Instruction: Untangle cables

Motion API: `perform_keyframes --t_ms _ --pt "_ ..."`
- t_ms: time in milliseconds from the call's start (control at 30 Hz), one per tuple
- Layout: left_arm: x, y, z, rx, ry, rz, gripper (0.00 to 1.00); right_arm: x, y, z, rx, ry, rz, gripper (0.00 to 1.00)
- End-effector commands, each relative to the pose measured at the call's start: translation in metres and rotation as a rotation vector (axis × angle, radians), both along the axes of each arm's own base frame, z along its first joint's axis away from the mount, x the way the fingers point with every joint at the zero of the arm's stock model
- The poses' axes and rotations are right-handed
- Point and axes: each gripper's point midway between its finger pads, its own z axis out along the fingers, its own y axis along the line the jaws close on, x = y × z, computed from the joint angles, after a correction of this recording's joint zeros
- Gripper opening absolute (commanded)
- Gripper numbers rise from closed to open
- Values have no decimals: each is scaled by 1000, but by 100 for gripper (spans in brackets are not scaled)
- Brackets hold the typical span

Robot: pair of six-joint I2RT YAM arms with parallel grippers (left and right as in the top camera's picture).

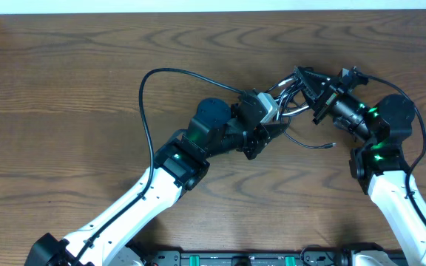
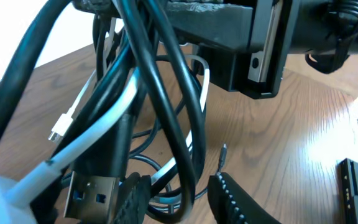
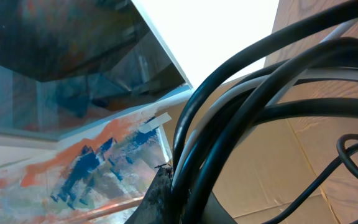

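Cables (image 2: pixel 166 68), black and white loops bunched mid-table (image 1: pixel 65 89), hang from the right gripper (image 1: pixel 318 90), clenched on their top. Left gripper (image 2: pixel 176 198) lies just below, jaws partly apart around lower strands; grip cannot be told.

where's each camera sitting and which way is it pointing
overhead: fixed above the table, looking straight down; both arms show, cables between them
left wrist: on the left arm, looking along its jaws at the hanging cables
right wrist: on the right arm, angled off the table, cables close up; one fingertip shows
shared: all three see the cables
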Motion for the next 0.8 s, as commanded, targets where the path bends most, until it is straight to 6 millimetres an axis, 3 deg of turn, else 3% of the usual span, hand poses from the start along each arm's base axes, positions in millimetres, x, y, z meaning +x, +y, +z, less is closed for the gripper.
perform_keyframes --t_ms 0,133,267,467,600,767 --pt "1 -2 3 -5 -11 -2 37 -2 4 3 10 0 12 1" --pt "1 -3 4 -17 8 4 65 -1 3 2 10 2 3 1" --pt "4 -3 9 -37 7 20 74 0 2 3 11 2 -4 1" --pt "28 10 11 -19 -37 170 74 -2 6 3 11 2 8 1" --pt "29 9 15 -31 -48 169 59 -3 10 3 11 2 18 1" --pt "29 9 15 -31 -48 169 25 -3 10 0 -1 5 18 1"
